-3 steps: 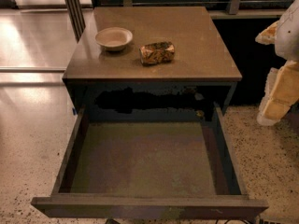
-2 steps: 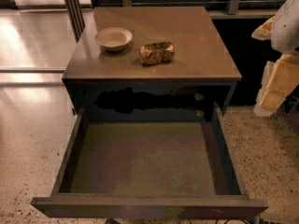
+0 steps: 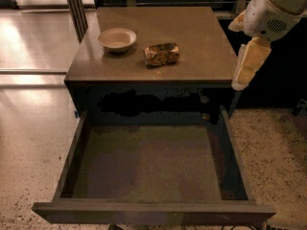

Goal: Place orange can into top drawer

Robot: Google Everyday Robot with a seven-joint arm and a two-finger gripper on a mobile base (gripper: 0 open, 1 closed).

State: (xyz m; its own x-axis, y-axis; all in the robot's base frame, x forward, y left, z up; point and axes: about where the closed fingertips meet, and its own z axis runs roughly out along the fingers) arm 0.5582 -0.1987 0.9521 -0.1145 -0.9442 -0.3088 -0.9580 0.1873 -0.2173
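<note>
On cabinet top [image 3: 201,37], orange can [image 3: 162,54] near bowl [image 3: 117,39]; top drawer [image 3: 144,162] pulled out; gripper [image 3: 249,63] beside cabinet's right edge, empty, fully open

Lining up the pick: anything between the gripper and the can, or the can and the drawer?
Nothing visible. The gripper hangs right of the cabinet top; the bowl sits beyond the orange can. The top drawer is open below.

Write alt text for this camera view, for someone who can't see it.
An orange can lies on its side on a brown cabinet top, beside a pale bowl; the top drawer below stands pulled open. The robot's pale pincer hangs off the cabinet's right edge, apart from the can.
</note>
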